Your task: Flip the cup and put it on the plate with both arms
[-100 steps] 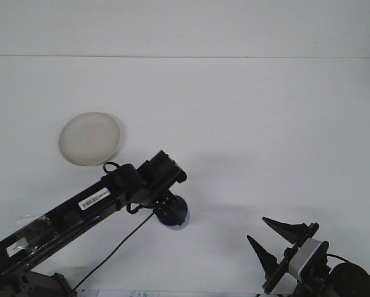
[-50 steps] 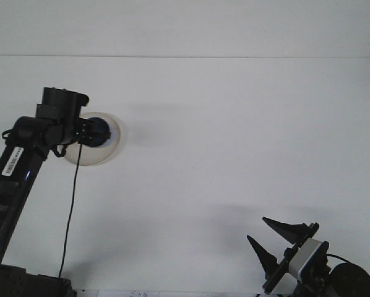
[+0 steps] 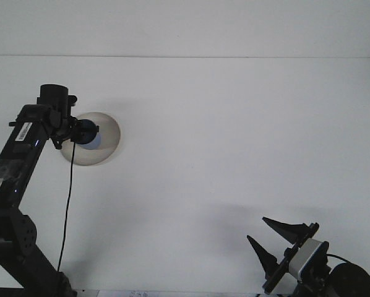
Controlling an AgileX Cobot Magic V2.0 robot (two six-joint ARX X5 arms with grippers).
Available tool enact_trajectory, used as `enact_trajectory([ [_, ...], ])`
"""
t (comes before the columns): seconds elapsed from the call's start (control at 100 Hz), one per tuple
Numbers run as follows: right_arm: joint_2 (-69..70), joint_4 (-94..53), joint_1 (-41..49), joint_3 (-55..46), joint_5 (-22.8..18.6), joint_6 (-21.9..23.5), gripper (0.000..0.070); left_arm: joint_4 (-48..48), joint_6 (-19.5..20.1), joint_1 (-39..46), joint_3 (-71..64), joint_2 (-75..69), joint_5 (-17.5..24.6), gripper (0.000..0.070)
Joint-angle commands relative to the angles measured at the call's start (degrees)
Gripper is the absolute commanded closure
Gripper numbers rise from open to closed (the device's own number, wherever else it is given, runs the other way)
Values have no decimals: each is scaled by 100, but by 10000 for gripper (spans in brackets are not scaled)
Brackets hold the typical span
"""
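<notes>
L jaws (image 3: 89,137) grip cup (image 3: 95,141) over plate (image 3: 108,137).

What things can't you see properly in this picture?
- Left gripper, front view: its own wrist hides whether it grips the blue cup.
- Cup: too small to tell if it is upright or touches the plate.
- Right gripper: its arm is cut off by the bottom edge.
- Plate: partly hidden by the left arm.

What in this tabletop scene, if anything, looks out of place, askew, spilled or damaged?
Nothing stands out. The left gripper holds the blue cup over the plate, which lies flat and whole on the white table. No spill shows. The right gripper waits at the near edge, jaws open.
</notes>
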Motion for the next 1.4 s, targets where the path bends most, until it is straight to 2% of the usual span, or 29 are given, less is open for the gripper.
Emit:
enact_trajectory([
  [0.0,0,46,57,35,20,52,313,76,-92,4,101,170,15,690],
  [0.17,0,42,57,35,20,52,313,17,-133,4,101,345,15,662],
  [0.21,0,42,57,35,20,52,313,13,-164,4,101,348,15,598],
  [0.33,0,42,57,35,20,52,313,85,-293,4,125,315,13,222],
  [0.36,0,42,57,35,20,52,313,85,-293,4,149,308,15,168],
  [0.39,0,42,57,35,20,52,313,79,-293,4,190,308,15,143],
  [0.71,0,42,57,35,17,52,313,-295,-468,4,1161,-144,15,145],
  [1.06,0,44,57,35,127,52,313,-225,-796,-256,1279,-2677,17,145],
  [1.18,0,42,57,35,149,57,313,-103,-898,-636,807,-3654,17,146],
  [1.32,0,44,57,35,146,55,313,74,-898,-1156,-520,-4848,28,151],
  [1.39,0,44,57,35,146,55,313,92,-953,-1434,-1294,-5403,247,151],
])
